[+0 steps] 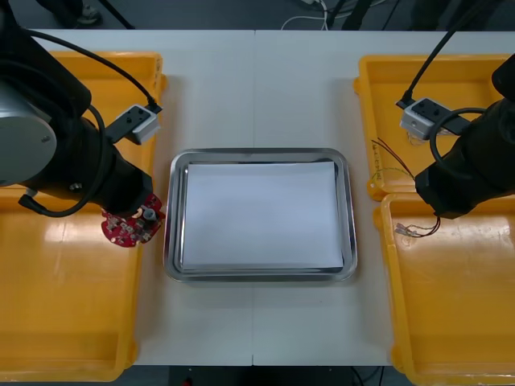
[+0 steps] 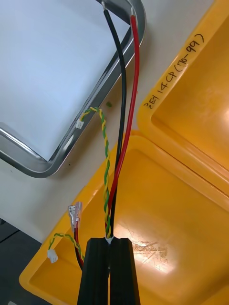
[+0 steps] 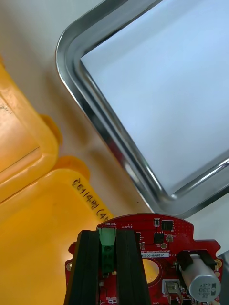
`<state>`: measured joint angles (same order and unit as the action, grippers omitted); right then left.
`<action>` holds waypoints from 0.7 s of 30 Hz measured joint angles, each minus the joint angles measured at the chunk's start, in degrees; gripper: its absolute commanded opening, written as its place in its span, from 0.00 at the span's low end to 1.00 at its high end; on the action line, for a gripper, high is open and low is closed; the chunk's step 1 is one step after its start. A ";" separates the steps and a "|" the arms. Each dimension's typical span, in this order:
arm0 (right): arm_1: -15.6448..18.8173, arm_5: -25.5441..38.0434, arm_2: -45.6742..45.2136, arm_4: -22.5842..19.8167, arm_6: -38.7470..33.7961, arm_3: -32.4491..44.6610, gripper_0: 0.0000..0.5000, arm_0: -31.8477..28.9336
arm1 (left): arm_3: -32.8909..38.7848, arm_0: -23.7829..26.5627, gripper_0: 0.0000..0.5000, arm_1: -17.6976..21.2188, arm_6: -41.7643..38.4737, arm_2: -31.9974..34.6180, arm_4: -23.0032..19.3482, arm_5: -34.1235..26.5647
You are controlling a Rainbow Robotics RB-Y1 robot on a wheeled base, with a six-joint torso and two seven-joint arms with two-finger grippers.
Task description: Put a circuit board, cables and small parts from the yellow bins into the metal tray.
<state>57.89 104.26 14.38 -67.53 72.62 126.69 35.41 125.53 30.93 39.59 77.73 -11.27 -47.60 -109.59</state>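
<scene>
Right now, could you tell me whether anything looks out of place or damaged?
Nothing stands out. The metal tray sits square; the left gripper holds the round red circuit board beside it, and the right gripper holds its cables over the yellow bins.

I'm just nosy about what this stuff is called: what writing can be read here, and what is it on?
"14CP (70-99)": handwritten on the right-side yellow bin rim; the marks before it are unclear.
"MOTOR": printed on the red circuit board held by the left gripper.
Handwriting on the left-side yellow bin: partly legible, with "14" and "(4".
The board's white sticker and silver capacitor print: partly legible, with "DRV" on the sticker and "330" and "63V" on the capacitor.
The right gripper grips cables; no text on them.
</scene>
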 measured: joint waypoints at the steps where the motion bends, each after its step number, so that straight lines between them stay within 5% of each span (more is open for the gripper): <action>1: 0.00 0.00 0.38 0.00 0.04 -0.09 0.00 0.31 | 0.00 0.32 0.00 -0.36 -0.85 -0.79 0.59 0.00; 21: -1.08 1.33 6.62 0.39 3.82 -0.15 0.00 5.17 | -9.47 6.07 0.00 -5.80 -2.31 -15.16 7.08 5.98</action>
<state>56.81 105.59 21.00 -67.14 76.43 126.54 40.58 116.06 37.01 33.79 75.41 -26.44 -40.52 -103.61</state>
